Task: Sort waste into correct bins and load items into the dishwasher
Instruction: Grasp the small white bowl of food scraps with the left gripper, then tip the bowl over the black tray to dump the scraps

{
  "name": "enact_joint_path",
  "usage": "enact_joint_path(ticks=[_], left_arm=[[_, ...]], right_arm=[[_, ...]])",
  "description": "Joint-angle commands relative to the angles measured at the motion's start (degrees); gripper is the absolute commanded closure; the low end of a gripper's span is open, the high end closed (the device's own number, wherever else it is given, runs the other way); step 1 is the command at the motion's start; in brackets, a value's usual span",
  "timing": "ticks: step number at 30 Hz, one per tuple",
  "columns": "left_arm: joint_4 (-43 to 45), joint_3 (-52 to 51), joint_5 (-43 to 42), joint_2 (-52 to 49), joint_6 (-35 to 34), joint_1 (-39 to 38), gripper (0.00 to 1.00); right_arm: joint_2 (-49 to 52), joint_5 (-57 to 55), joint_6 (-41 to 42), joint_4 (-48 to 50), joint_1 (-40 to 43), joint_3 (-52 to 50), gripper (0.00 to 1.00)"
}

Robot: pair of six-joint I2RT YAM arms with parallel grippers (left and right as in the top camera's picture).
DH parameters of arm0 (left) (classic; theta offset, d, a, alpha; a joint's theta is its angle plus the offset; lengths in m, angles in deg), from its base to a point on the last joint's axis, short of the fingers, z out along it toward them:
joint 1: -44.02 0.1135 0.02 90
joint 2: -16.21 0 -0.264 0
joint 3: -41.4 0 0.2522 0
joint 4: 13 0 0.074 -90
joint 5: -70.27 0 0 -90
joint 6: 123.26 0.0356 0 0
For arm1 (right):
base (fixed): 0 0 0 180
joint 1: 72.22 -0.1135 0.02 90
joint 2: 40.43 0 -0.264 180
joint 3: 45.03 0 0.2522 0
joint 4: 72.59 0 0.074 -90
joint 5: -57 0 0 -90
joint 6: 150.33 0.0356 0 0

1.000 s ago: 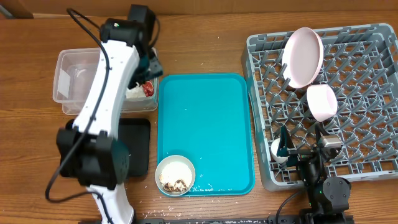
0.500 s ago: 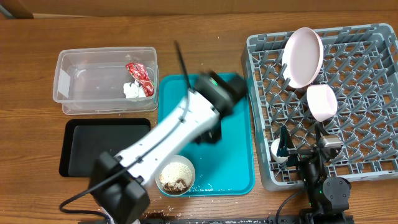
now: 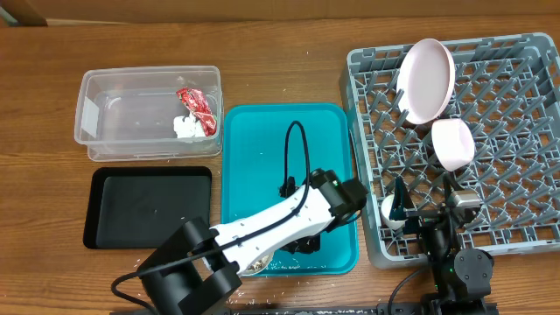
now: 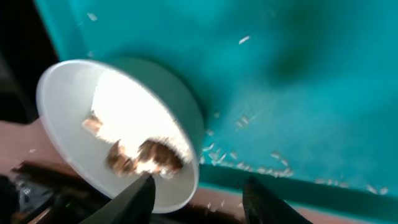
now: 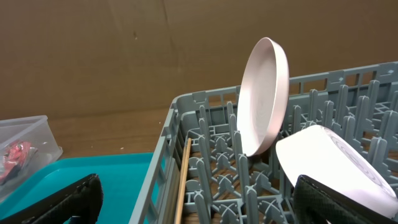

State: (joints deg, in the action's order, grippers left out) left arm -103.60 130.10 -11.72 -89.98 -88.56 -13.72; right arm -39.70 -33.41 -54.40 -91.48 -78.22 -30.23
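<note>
One plate (image 3: 426, 79), one pink bowl (image 3: 453, 144) racked; arm (image 3: 262, 232) half hides cream bowl (image 4: 118, 124) at 7 o'clock on tray (image 3: 262, 149); left gripper (image 4: 199, 196), right gripper (image 5: 196, 208) gape empty

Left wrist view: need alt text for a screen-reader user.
A cream-white bowl holding rice and brown food bits sits near the edge of a teal tray. The left gripper, jaws open, straddles the bowl's near rim; loose grains dot the tray.

Wooden table (image 3: 289, 61): rack (image 3: 353, 58), teal tray (image 3: 280, 140), tub (image 3: 149, 72)
</note>
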Motion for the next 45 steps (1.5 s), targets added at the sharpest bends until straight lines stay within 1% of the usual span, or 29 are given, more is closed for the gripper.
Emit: enact_joint_path(ticks=[1, 2, 3, 6, 8, 10, 11, 14, 17, 19, 22, 27, 31, 35, 37, 39, 42, 43, 45], left_arm=[[3.89, -4.31, -2.21, -0.17, 2.86, 0.07, 0.51], [5.33, -5.88, -3.3, -0.17, 3.54, 0.07, 0.51], [6.29, -7.3, -3.61, -0.17, 3.41, 0.13, 0.53], [7.91, -9.25, -2.45, -0.17, 3.45, 0.94, 0.63], [8.09, -9.09, -1.84, -0.07, 3.45, 1.75, 0.82], [8.33, -9.09, -1.84, -0.07, 3.45, 2.34, 0.93], [8.41, -9.07, -1.77, -0.07, 3.52, 2.78, 0.96], [8.31, -8.92, -1.66, 0.5, 3.5, 4.26, 0.96], [8.39, -8.52, -2.29, 3.54, 3.76, 6.88, 0.96], [9.57, -8.44, -4.42, 6.95, 6.51, 8.98, 0.96], [12.0, -8.44, -9.07, 14.73, 11.89, 13.53, 0.96], [14.51, -8.46, -17.79, 28.92, 19.58, 25.75, 0.96], [14.29, -9.01, -23.3, 35.82, 26.47, 37.88, 0.96], [14.49, -12.55, -32.63, 38.07, 34.93, 50.84, 0.96], [16.02, -15.93, -39.43, 38.05, 39.95, 56.96, 0.96], [18.8, -20.02, -47.25, 38.05, 44.24, 63.08, 0.96], [23.08, -25.79, -61.29, 38.03, 51.54, 72.81, 0.96], [23.61, -27.36, -66.03, 38.01, 54.88, 76.54, 0.96], [23.15, -29.38, -71.95, 37.99, 60.59, 82.58, 0.96]], right_arm=[[-0.55, 0.09, -0.15, 0.39, 0.24, -0.59, 0.0], [-0.55, 0.09, -0.15, 0.39, 0.24, -0.59, 0.0], [-0.55, 0.09, -0.15, 0.39, 0.24, -0.59, 0.0], [-0.55, 0.09, -0.15, 0.39, 0.24, -0.59, 0.0], [-0.55, 0.09, -0.15, 0.39, 0.24, -0.59, 0.0], [-0.55, 0.09, -0.15, 0.39, 0.24, -0.59, 0.0], [-0.55, 0.09, -0.15, 0.39, 0.24, -0.59, 0.0], [-0.55, 0.09, -0.15, 0.39, 0.24, -0.59, 0.0], [-0.55, 0.09, -0.15, 0.39, 0.24, -0.59, 0.0], [-0.55, 0.09, -0.15, 0.39, 0.24, -0.59, 0.0], [-0.55, 0.09, -0.15, 0.39, 0.24, -0.57, 0.0], [-0.55, 0.09, -0.15, 0.39, 0.24, -0.59, 0.0], [-0.55, 0.09, -0.15, 0.39, 0.24, -0.59, 0.0], [-0.55, 0.09, -0.15, 0.39, 0.24, -0.59, 0.0], [-0.55, 0.09, -0.15, 0.39, 0.24, -0.59, 0.0], [-0.55, 0.09, -0.15, 0.39, 0.24, -0.59, 0.0], [-0.55, 0.09, -0.15, 0.39, 0.24, -0.59, 0.0], [-0.55, 0.09, -0.15, 0.39, 0.24, -0.59, 0.0], [-0.55, 0.09, -0.17, 0.39, 0.24, -0.59, 0.0]])
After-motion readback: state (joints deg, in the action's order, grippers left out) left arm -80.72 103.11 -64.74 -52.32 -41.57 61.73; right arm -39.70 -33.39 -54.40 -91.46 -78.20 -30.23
